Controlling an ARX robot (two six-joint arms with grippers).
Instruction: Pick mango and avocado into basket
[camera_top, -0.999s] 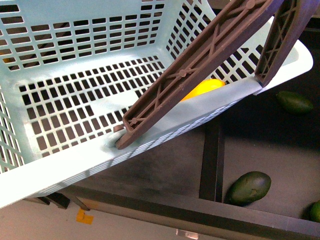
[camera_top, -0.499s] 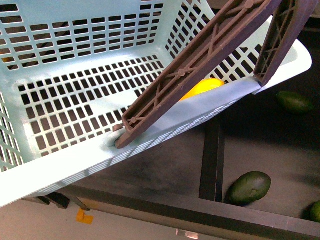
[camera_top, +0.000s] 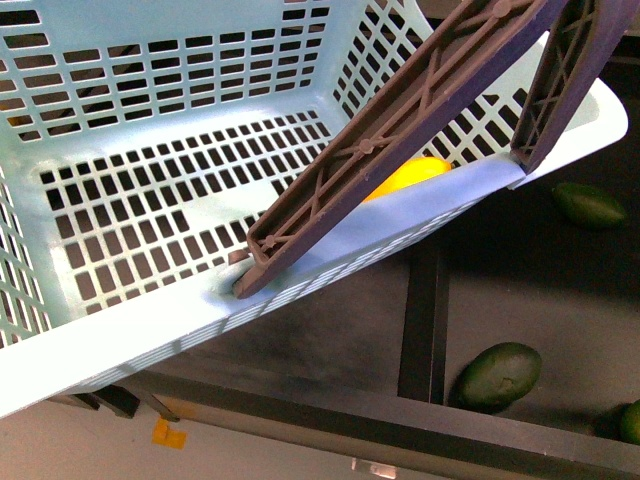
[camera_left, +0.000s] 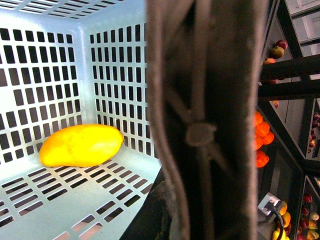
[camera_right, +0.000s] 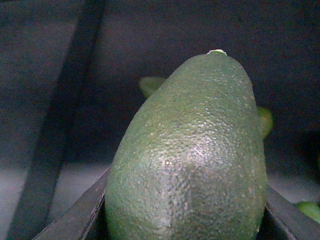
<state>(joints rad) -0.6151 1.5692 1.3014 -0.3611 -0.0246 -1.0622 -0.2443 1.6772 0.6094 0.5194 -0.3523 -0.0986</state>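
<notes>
The basket (camera_top: 150, 330) sat tilted above the dark shelf (camera_top: 330, 345), its brown handle (camera_top: 400, 130) crossing the near rim. The left gripper (camera_left: 160, 215) was only a dark blur beside that handle (whether it was closed on it, I cannot tell). The mango (camera_left: 82, 145) lay on the basket's floor against the near wall, toward the right corner. The right gripper (camera_right: 185, 225) clamped the avocado (camera_right: 195, 150) upright between its fingers (camera_right: 75, 220). A loose avocado (camera_top: 500, 375) lay by the shelf's near edge, a second one (camera_top: 590, 205) farther back by the right edge.
</notes>
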